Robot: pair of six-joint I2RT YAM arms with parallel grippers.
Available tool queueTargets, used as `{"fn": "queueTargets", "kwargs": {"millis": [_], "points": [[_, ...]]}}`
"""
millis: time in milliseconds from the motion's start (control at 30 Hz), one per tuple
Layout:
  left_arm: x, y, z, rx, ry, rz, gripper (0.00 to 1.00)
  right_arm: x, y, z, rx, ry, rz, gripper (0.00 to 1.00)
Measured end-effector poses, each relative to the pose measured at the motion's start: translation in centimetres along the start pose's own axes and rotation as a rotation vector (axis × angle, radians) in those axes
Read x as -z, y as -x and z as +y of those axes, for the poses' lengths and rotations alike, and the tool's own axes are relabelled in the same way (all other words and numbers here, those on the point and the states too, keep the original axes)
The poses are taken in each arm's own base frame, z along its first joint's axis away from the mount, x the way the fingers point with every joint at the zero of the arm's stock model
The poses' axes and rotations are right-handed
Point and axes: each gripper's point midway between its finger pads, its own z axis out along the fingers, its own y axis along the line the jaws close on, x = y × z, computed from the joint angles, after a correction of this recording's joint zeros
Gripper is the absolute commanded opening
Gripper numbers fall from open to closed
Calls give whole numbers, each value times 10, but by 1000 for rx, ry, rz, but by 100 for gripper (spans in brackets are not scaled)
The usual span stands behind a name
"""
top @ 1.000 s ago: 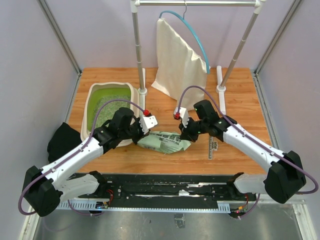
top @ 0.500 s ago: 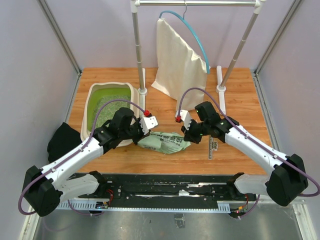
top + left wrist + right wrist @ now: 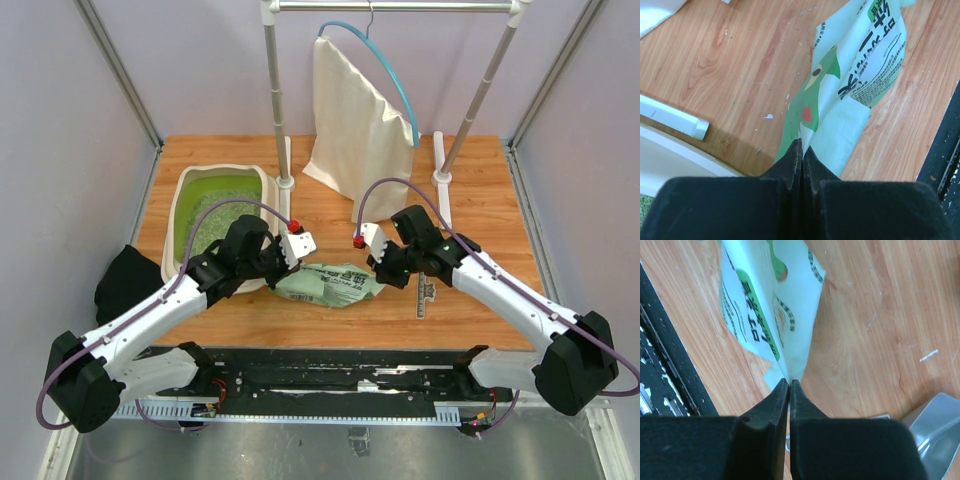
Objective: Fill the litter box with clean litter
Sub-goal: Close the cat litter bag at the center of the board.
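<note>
Green bag [image 3: 330,285] was clamped at both ends near the table's [image 3: 480,190] front edge.
Left gripper [image 3: 801,146] and right gripper [image 3: 789,382] were closed tight on it; farther back, by the left edge, clean litter [image 3: 213,222] was seen in the litter box [image 3: 225,170].

Wooden table [image 3: 480,190]: litter box [image 3: 225,169] left, green bag [image 3: 335,283] centre, scoop [image 3: 427,297] right, rack feet [image 3: 441,165] behind.

Beige litter box [image 3: 220,169], lime inside, green-white printed bag [image 3: 335,283]; orange-brown wood-grain table [image 3: 480,190], cream cloth bag [image 3: 355,120]
</note>
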Motion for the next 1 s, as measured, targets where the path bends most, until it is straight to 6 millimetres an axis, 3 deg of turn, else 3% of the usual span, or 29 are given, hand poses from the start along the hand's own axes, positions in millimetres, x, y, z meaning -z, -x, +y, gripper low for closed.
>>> {"fn": "queueTargets", "kwargs": {"millis": [300, 433, 467, 567, 667, 833, 1000], "points": [[2, -3, 8, 4, 39, 15, 0, 17, -36, -9, -12, -83, 153, 3], [4, -3, 11, 5, 55, 16, 1, 31, -41, -12, 0, -127, 169, 9], [5, -3, 11, 4, 56, 14, 1, 34, -38, -12, 6, -138, 152, 14], [6, -2, 10, 4, 52, 11, 1, 45, -22, -12, 20, -168, 67, 46], [8, 0, 8, 1, 46, 0, 1, 49, 6, -9, 30, -174, -99, 64], [9, 3, 5, 1, 28, -13, 0, 31, 49, -2, -11, -111, -358, 70], [8, 5, 0, 5, 4, -24, 1, 0, 76, 1, -53, 14, -426, 71]]}}
